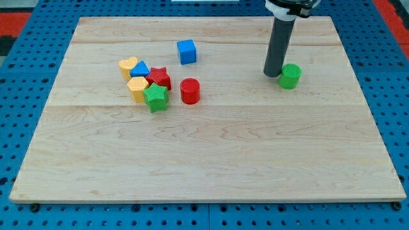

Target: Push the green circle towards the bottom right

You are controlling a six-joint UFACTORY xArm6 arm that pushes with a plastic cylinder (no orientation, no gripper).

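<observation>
Surface: pale wooden board (211, 160) lying flat, made of planks running left to right; it fills most of the camera view.
Surroundings: blue pegboard (25, 57) with rows of holes shows around the board; a red strip (390, 9) at the view's top right corner.
Containers: no tray or bin to be seen; all blocks lie loose on the board.
Rod: dark straight rod (280, 45) comes down from the view's top, right of centre.
My tip: my tip (273, 75) rests on the board; it has no jaws and holds nothing, it only presses sideways.
Task block: green circle (290, 76) stands in the board's upper right part, just beside my tip on the view's right, touching or nearly so; contact cannot be told for sure.
Lone blocks: blue cube (186, 52) above centre-left; red cylinder (190, 91) below it, well apart from the green circle.
Cluster, view's left: yellow heart (128, 66), blue triangle (140, 69), red star (159, 78), yellow hexagon (137, 88), green star (155, 98), packed touching one another.
Cut off: the rod's mount at the top edge is cropped.
Hard to tell: blue triangle is partly covered by its neighbours, shape uncertain.
</observation>
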